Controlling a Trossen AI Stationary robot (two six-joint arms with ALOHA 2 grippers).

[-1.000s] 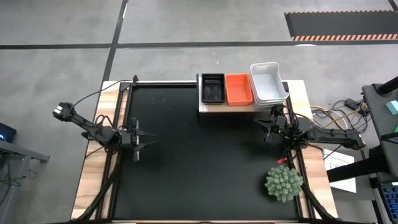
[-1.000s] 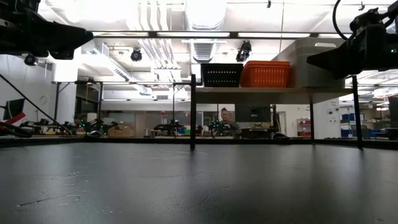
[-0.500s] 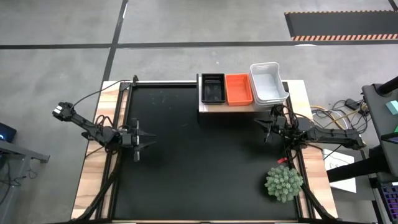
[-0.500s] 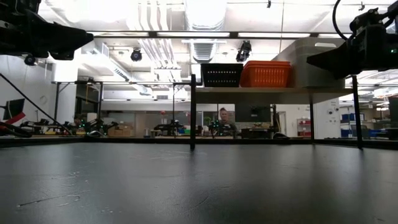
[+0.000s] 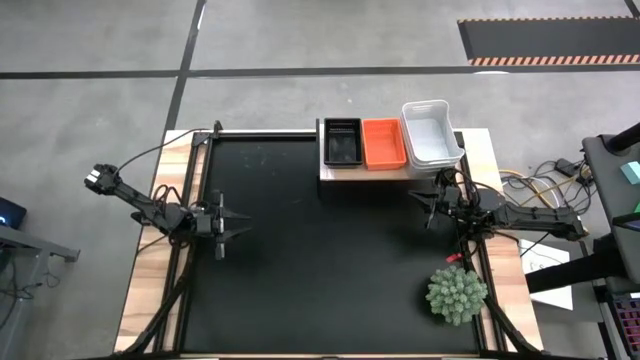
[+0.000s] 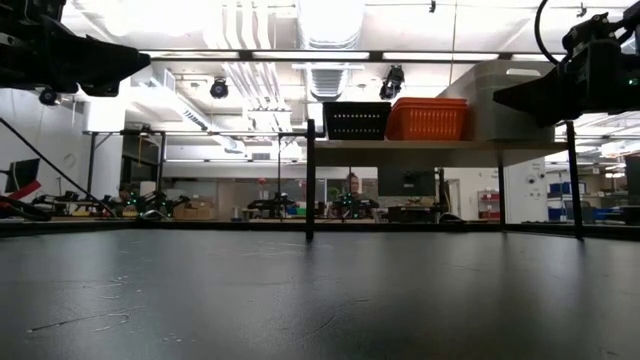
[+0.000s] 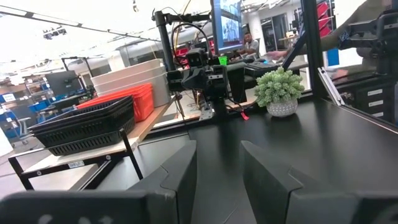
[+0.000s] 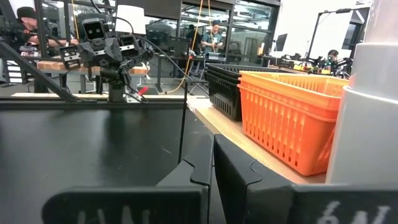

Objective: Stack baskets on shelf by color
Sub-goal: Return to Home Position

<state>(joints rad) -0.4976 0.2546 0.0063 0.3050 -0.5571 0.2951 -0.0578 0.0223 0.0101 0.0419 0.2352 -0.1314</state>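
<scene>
I'm seeing left pincer [image 5: 243, 229] gaping, empty, well apart from shelf [image 5: 365, 174] | right pincer [image 5: 424, 208] closed, empty, sitting nearer, just before white baskets [image 5: 430, 132] | baskets [image 5: 383, 143] lining shelf at far edge of desk [image 5: 320, 280]

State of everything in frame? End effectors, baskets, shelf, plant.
left end effector: open, empty, over the mat.
right end effector: shut, empty, beside the shelf.
black plastic baskets: nested, upright, shelf's left end.
red-orange plastic baskets: upright, shelf middle.
white plastic baskets: nested, upright, shelf's right end.
light-wood board shelf: full across.
green spiky plant: upright.
</scene>
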